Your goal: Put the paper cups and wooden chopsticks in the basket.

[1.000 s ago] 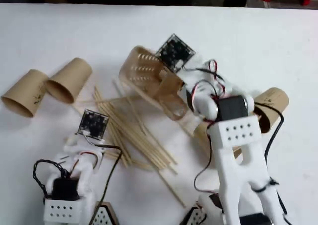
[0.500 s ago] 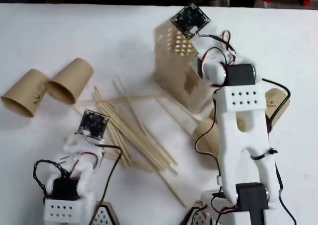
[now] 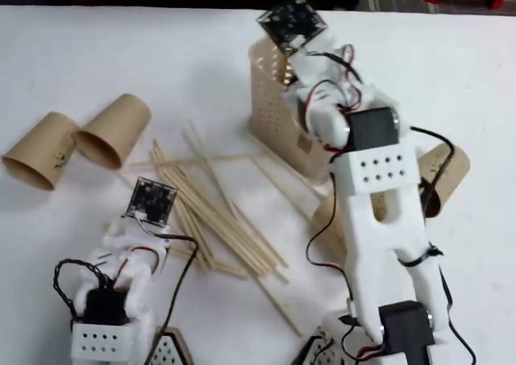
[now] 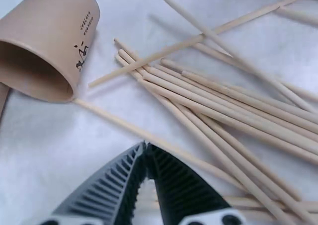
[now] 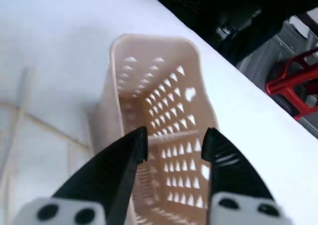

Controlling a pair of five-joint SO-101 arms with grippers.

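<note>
The perforated beige basket (image 3: 274, 115) stands upright at the back middle of the table. My right gripper (image 5: 174, 140) hangs open just above its mouth, and the basket's inner walls (image 5: 149, 101) show between the black fingers. Wooden chopsticks (image 3: 214, 208) lie scattered in a loose pile in front of the basket. My left gripper (image 4: 146, 153) is shut with nothing in it, low over the table, its tips beside one chopstick (image 4: 114, 120) of the pile (image 4: 223, 101). Two paper cups (image 3: 40, 159) (image 3: 113, 130) lie on their sides at the left; one of them (image 4: 47, 41) lies just beyond the left gripper.
Two more paper cups lie on their sides by the right arm (image 3: 375, 172): one (image 3: 442, 172) on its right, one (image 3: 330, 216) partly under it. The left arm (image 3: 121, 276) sits at the front left. The table's far edge runs close behind the basket.
The basket, tipped on its side at the right gripper a second ago, now stands upright farther back. The right arm stretched away from me with it. The left arm stayed still.
</note>
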